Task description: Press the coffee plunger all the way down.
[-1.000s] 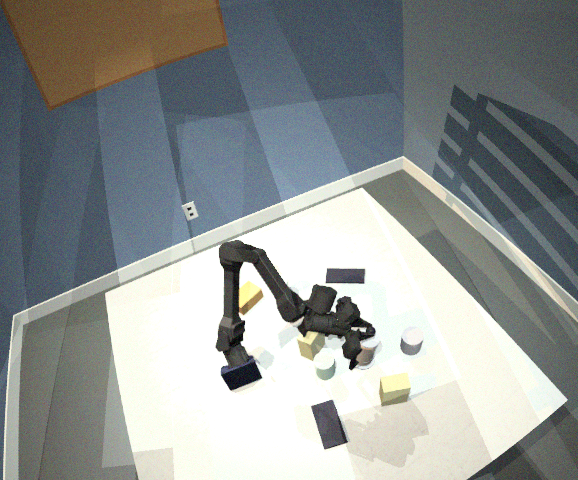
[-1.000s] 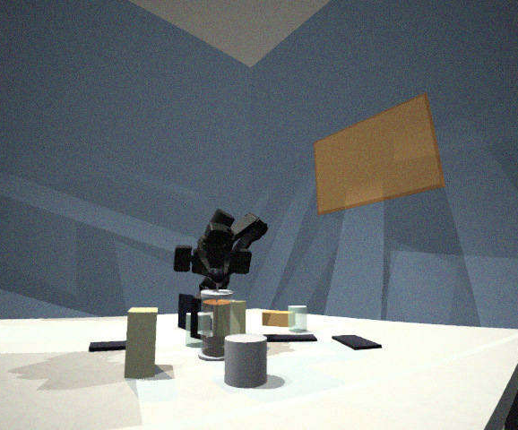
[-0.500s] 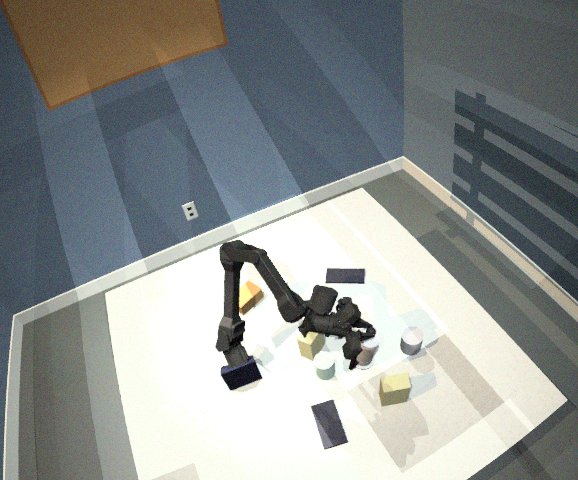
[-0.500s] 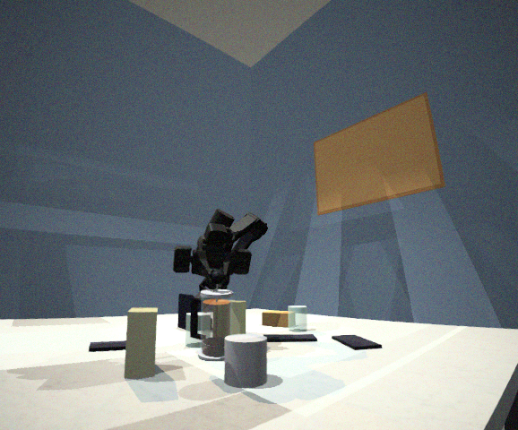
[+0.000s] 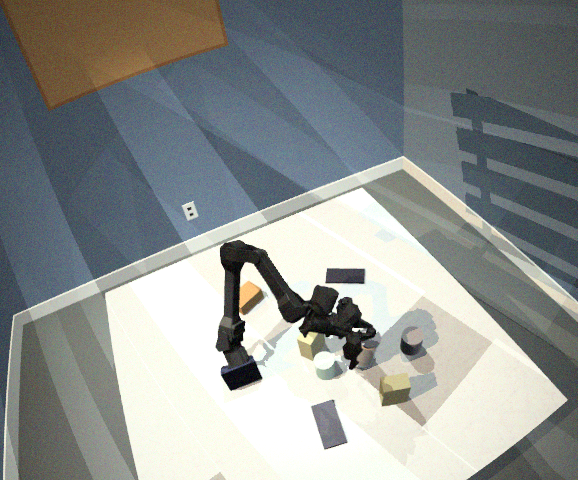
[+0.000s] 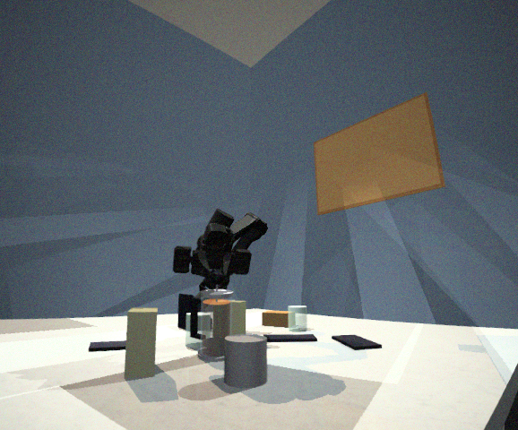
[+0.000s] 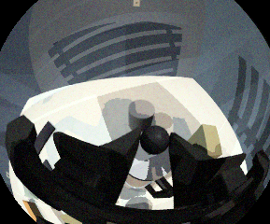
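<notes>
Black round knob (image 7: 155, 138) clamped between fingers of gripper (image 7: 152, 149), directly above press (image 6: 216, 323) mid-table (image 6: 435, 351). Push judged best kept straight down along rod, no sideways load, jaws released only at bottom. Press: clear glass cylinder, orange-brown fill, thin metal lid disc. Grey matte cylinder (image 6: 246, 359) stands near.

Black is seen on the arm (image 5: 279, 294), grey on the cylinder (image 6: 246, 360), olive on the tall block (image 6: 141, 342), orange on the wall panel (image 6: 377, 155), and blue on the walls.
</notes>
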Robot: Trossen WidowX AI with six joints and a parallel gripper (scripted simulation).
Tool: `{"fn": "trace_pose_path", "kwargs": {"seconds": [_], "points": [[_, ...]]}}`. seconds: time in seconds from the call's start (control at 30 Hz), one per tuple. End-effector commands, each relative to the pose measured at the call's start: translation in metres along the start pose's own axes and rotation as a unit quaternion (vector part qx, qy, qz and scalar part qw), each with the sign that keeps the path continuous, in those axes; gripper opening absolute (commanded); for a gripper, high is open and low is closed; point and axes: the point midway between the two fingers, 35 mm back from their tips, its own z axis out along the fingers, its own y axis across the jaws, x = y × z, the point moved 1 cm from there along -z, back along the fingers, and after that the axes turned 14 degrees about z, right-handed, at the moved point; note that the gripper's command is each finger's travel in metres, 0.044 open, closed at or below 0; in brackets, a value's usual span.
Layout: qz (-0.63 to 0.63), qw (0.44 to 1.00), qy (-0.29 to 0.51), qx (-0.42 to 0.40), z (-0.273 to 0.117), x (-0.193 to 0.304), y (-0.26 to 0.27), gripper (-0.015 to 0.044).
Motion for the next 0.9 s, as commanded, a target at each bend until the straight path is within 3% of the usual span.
{"fn": "trace_pose_path", "kwargs": {"seconds": [0.0,0.4,0.8,0.87], "points": [[0.002,1.000,0.007,0.001,0.0027,0.0043,-0.0010,0.0119],[0.000,1.000,0.000,0.000,0.0002,0.0001,-0.0001,0.0119],[0.000,1.000,0.000,0.000,0.0002,0.0001,-0.0001,0.0434],[0.000,1.000,0.000,0.000,0.0002,0.0001,-0.0001,0.0440]]}}
